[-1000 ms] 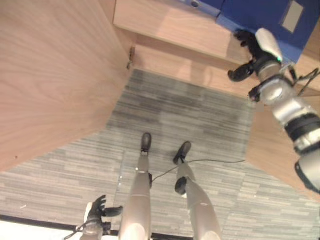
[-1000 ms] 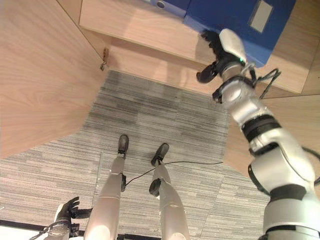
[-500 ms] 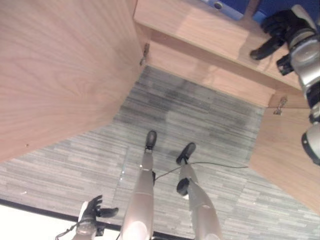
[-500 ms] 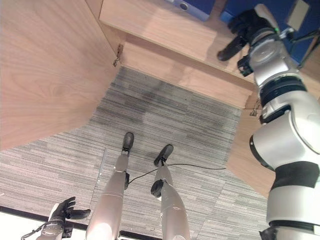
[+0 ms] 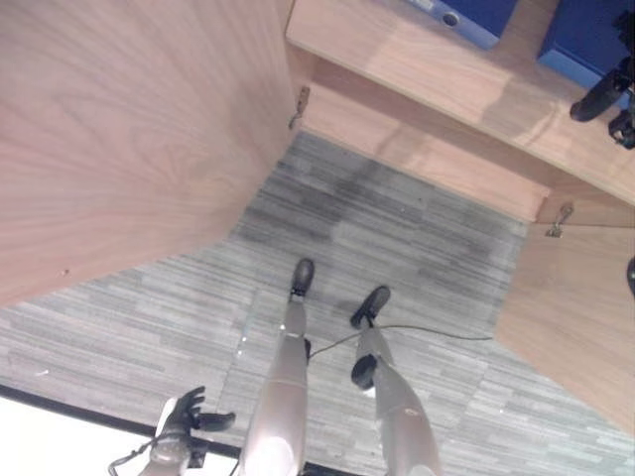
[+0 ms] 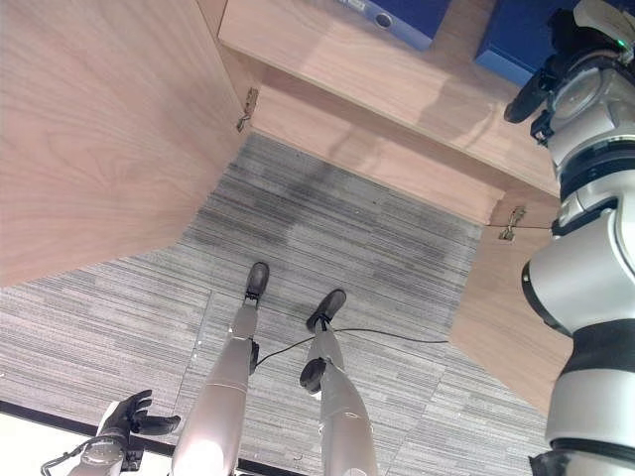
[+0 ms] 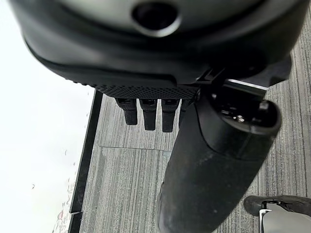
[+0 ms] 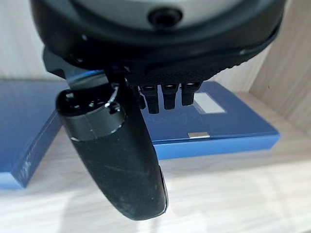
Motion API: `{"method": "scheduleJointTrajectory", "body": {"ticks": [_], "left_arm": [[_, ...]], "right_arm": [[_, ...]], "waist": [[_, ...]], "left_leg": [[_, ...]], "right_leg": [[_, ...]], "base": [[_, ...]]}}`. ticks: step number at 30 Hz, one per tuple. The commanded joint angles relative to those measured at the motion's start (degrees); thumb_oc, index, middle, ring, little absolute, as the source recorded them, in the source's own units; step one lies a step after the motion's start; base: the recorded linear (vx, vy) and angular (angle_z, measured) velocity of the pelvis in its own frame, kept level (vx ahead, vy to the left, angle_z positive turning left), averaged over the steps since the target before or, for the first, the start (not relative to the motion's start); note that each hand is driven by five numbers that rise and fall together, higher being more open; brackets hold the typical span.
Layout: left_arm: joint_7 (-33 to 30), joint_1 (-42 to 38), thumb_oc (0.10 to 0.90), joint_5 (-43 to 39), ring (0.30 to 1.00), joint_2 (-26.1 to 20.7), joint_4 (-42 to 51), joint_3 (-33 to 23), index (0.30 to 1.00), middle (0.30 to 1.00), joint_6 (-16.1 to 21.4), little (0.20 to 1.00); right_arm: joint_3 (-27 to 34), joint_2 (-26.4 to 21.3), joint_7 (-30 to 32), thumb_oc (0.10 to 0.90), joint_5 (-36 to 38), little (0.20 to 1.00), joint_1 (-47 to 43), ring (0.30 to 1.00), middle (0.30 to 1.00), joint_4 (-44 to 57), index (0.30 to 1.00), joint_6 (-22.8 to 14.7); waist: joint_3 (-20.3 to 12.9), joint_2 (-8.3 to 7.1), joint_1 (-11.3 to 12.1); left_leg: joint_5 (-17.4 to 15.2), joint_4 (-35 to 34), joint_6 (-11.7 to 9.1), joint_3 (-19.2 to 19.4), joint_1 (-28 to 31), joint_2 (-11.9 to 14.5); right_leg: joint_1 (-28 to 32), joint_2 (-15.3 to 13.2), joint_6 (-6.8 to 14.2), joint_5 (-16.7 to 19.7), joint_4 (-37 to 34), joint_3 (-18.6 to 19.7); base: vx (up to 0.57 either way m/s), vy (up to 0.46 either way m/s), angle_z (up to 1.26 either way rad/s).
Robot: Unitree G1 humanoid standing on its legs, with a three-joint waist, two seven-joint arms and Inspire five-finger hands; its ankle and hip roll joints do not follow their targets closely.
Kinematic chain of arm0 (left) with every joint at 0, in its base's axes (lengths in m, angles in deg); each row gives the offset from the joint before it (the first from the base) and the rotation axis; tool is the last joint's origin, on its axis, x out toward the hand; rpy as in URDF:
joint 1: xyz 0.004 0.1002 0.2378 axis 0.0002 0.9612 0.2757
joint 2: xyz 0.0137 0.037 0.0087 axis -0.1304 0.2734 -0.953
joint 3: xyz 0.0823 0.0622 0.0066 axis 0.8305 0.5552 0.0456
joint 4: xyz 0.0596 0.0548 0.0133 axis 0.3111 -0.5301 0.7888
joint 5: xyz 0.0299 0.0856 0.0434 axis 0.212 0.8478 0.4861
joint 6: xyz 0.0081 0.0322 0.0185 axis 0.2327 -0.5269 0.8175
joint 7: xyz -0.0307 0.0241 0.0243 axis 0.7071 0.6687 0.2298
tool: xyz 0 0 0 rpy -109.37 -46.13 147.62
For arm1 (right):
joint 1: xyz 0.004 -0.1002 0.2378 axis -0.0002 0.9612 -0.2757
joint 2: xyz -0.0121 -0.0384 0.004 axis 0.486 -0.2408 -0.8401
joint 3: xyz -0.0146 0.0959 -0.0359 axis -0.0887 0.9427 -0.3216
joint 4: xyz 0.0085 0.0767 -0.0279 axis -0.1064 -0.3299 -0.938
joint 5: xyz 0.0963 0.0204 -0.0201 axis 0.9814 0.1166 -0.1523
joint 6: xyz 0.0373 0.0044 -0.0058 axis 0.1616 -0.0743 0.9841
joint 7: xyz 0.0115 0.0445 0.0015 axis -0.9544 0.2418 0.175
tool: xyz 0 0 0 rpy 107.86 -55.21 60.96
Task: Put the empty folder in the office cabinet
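Note:
The blue folder [image 8: 214, 126] with a white label lies flat on the wooden shelf [image 5: 427, 69] of the office cabinet, at the upper right in the eye views [image 5: 590, 35]. My right hand [image 6: 526, 96] hovers just in front of it, fingers straight and thumb out, holding nothing. In the right wrist view the fingers [image 8: 167, 94] point at the folder without touching it. My left hand [image 5: 184, 421] hangs low by my side over the carpet, open and idle.
A second blue binder [image 5: 466, 15] lies further left on the same shelf, also seen in the right wrist view [image 8: 24, 141]. The cabinet's left door [image 5: 129, 129] and right door [image 5: 571, 317] stand open on either side. Grey carpet [image 5: 397, 228] covers the floor.
The right hand, which rested against the folder a second ago, has drawn back from it and to the right. The folder stays on the shelf. The camera has shifted.

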Motion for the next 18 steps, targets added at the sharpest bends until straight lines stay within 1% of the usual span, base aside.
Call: {"method": "scheduleJointTrajectory", "body": {"ticks": [1, 3, 6, 7, 11, 13, 14, 15, 18], "left_arm": [[-0.54, 7.02, 0.800, 0.94, 0.900, -4.33, -2.27, -1.10, 0.900, 0.900, -2.91, 0.900], [-0.66, 6.79, 0.800, 0.60, 0.900, -4.02, -2.93, -1.43, 0.900, 0.900, -2.74, 0.900], [-0.87, 6.80, 0.800, 0.33, 0.900, -3.83, -3.49, -1.76, 0.900, 0.900, -2.55, 0.900], [-1.04, 6.52, 0.800, -0.04, 0.900, -3.51, -4.21, -2.08, 0.900, 0.900, -2.49, 0.900], [-1.42, 5.94, 0.800, -0.55, 0.900, -2.73, -5.85, -3.14, 0.900, 0.900, -2.25, 0.900], [-1.42, 5.96, 0.800, -0.55, 0.900, -2.75, -5.86, -3.15, 0.900, 0.900, -2.24, 0.900], [-1.72, 5.70, 0.800, -0.66, 0.900, -2.47, -6.48, -3.57, 0.900, 0.900, -2.29, 0.900], [-1.84, 5.65, 0.800, -0.70, 0.900, -2.38, -6.72, -3.72, 0.900, 0.900, -2.30, 0.900], [-2.79, 5.33, 0.800, -1.06, 0.900, -1.75, -7.59, -4.30, 0.900, 0.900, -2.18, 0.900]], "right_arm": [[-4.10, -5.94, 5.22, 0.800, -1.42, 0.900, -7.23, 0.900, 0.900, -0.96, 0.900, -0.04], [-3.05, -4.18, 5.98, 0.800, 0.06, 0.900, -6.18, 0.900, 0.900, 1.92, 0.900, -1.01], [-3.08, -3.07, 6.47, 0.800, 0.31, 0.900, -5.97, 0.900, 0.900, 3.68, 0.900, -1.62], [-2.63, -1.62, 6.89, 0.800, 0.55, 0.900, -5.11, 0.900, 0.900, 5.84, 0.900, -2.29], [-1.55, 0.70, 7.84, 0.800, 0.90, 0.900, -3.42, 0.900, 0.900, 11.03, 0.900, -3.51], [-1.51, 0.71, 7.85, 0.800, 0.89, 0.900, -3.37, 0.900, 0.900, 11.07, 0.900, -3.48], [-0.37, 1.49, 8.67, 0.800, 0.90, 0.900, -2.47, 0.900, 0.900, 13.33, 0.900, -3.70], [0.73, 1.78, 9.66, 0.800, 1.03, 0.900, -1.91, 0.900, 0.900, 13.24, 0.900, -3.65], [3.76, 3.69, 13.14, 0.800, -1.35, 0.900, -0.89, 0.900, 0.900, 12.98, 0.900, -3.25]], "waist": [[0.48, -1.57, 0.99], [0.48, -1.65, 0.78], [0.48, -1.82, 0.58], [0.48, -2.00, 0.29], [0.48, -2.70, -0.52], [0.48, -2.72, -0.51], [0.48, -3.11, -1.01], [0.48, -3.22, -1.12], [0.46, -3.25, -1.47]], "left_leg": [[-7.14, 0.88, 0.36, 0.37, 3.69, -3.03], [-7.15, 0.90, 0.33, 0.57, 3.75, -2.93], [-7.13, 0.97, 0.30, 0.66, 3.71, -2.89], [-7.16, 0.99, 0.26, 0.75, 3.73, -2.77], [-7.19, 0.82, 0.20, 1.10, 4.18, -2.59], [-7.18, 0.80, 0.20, 1.11, 4.21, -2.59], [-7.27, 0.72, 0.21, 1.37, 4.84, -2.53], [-7.33, 0.73, 0.24, 1.50, 5.16, -2.54], [-7.58, 0.84, 0.37, 1.82, 6.10, -2.60]], "right_leg": [[1.78, -1.15, 6.68, -0.90, 1.14, 1.93], [1.74, -1.09, 6.65, -0.81, 1.10, 2.21], [1.73, -1.06, 6.67, -0.75, 1.04, 2.38], [1.76, -1.05, 6.69, -0.69, 0.93, 2.51], [2.04, -0.96, 6.68, -0.69, 0.88, 2.82], [2.05, -0.97, 6.68, -0.69, 0.87, 2.83], [2.59, -0.97, 6.63, -0.70, 0.87, 3.01], [2.91, -0.98, 6.60, -0.72, 0.87, 3.11], [3.76, -1.11, 6.60, -0.72, 0.95, 3.34]], "base": [[0.00, 0.000, 0.00], [0.00, 0.000, 0.00], [-0.02, 0.004, -0.04], [-0.02, -0.001, -0.05], [-0.01, 0.000, -0.01], [0.00, 0.000, 0.00], [0.00, 0.000, 0.00], [0.00, 0.000, 0.00], [0.00, 0.000, 0.00]]}}
